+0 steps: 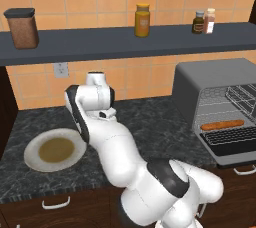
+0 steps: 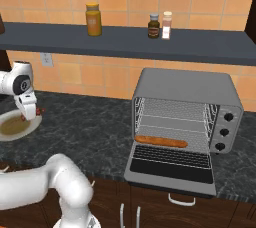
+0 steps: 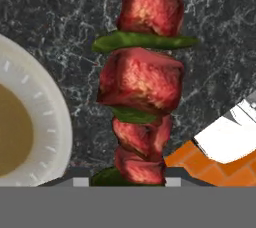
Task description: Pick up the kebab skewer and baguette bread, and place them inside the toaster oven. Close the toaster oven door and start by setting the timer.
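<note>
Holding the kebab skewer [image 3: 141, 87] tight in the gripper [image 2: 32, 113], fingers closed on its low end, just past the plate [image 3: 47, 122] rim toward 3 o'clock. Baguette bread [image 2: 161, 142] already lying in the toaster oven [image 2: 187, 89], just inside the opening. Toaster oven door [image 2: 170, 166] down flat and open. Best to lift a bit, keep the stick level, swing slowly toward 3 o'clock. Slide in beside the bread, not on top. Let go only once resting on the rack.
</note>
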Robot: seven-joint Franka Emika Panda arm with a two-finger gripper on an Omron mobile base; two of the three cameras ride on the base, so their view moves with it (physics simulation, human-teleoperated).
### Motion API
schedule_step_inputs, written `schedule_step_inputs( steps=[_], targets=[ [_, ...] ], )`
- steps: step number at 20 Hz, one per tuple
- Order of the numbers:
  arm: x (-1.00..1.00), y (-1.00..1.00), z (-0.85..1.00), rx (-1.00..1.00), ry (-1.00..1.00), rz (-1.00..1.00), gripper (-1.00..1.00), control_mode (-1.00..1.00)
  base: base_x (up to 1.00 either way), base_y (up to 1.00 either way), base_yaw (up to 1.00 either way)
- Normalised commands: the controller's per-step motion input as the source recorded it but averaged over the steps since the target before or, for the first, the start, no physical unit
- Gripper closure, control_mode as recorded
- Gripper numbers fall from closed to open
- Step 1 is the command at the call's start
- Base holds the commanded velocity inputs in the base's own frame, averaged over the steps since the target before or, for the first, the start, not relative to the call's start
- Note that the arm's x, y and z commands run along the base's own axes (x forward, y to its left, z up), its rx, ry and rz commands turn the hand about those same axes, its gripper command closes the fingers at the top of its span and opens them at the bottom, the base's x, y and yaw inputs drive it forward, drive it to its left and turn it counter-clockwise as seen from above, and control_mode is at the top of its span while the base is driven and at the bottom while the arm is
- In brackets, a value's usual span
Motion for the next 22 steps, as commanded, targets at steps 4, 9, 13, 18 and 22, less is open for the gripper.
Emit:
schedule_step_inputs(
  steps=[4, 9, 13, 18, 22],
  targets=[
    [-0.79, -1.0, 0.46, 0.0, -0.13, 0.07, 1.0, -1.0, 0.0, 0.0, 0.0],
    [-0.56, -1.0, 0.33, 0.0, -0.09, 0.08, 1.0, -1.0, 0.0, 0.0, 0.0],
    [-0.51, -1.0, 0.21, 0.0, -0.13, 0.11, 1.0, -1.0, 0.0, 0.0, 0.0],
    [-0.35, -1.0, 0.19, 0.0, -0.06, 0.16, 1.0, -1.0, 0.0, 0.0, 0.0],
    [-0.38, -1.0, 0.17, 0.0, -0.05, 0.18, 1.0, -1.0, 0.0, 0.0, 0.0]
  ],
)
